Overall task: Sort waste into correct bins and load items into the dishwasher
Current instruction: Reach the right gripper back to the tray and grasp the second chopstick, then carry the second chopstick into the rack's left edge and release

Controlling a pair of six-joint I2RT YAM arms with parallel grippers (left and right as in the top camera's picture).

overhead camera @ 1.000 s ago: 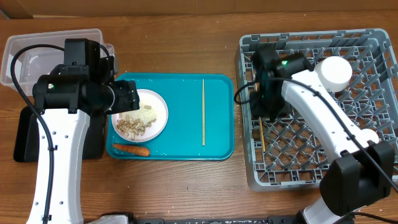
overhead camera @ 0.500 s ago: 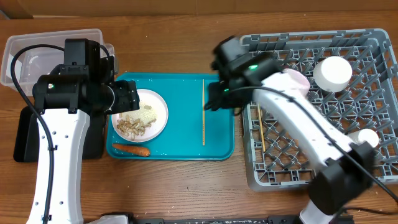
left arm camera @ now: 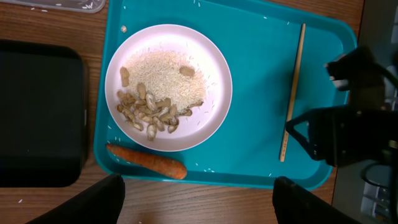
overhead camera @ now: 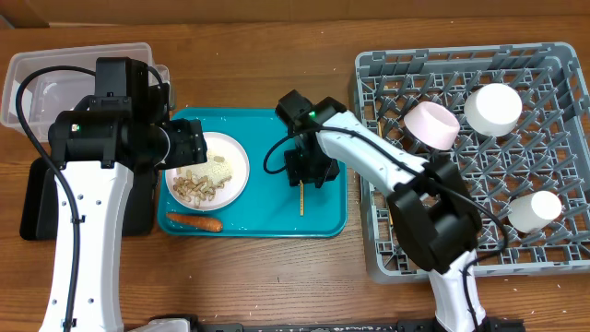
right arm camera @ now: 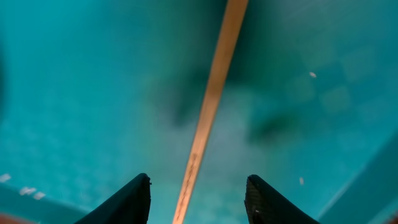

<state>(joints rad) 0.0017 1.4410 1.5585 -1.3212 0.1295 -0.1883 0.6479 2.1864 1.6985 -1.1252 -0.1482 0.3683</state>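
Note:
A wooden chopstick (right arm camera: 211,99) lies on the teal tray (overhead camera: 267,129); it also shows in the left wrist view (left arm camera: 293,93). My right gripper (right arm camera: 198,202) is open low over the tray, one finger on each side of the chopstick; overhead it (overhead camera: 304,168) hides most of the stick. A pale plate (overhead camera: 226,166) of peanuts and rice and an orange carrot (overhead camera: 194,221) sit at the tray's left. My left gripper (left arm camera: 196,205) is open and empty, hovering above the plate.
The grey dish rack (overhead camera: 553,254) at right holds a pink bowl (overhead camera: 433,124), a white bowl (overhead camera: 493,109) and a white cup (overhead camera: 535,210). A clear tub (overhead camera: 55,74) and a black tray (overhead camera: 37,203) lie at far left.
My right arm has swung left from the dish rack to the teal tray and come down over the chopstick. The left arm has not moved.

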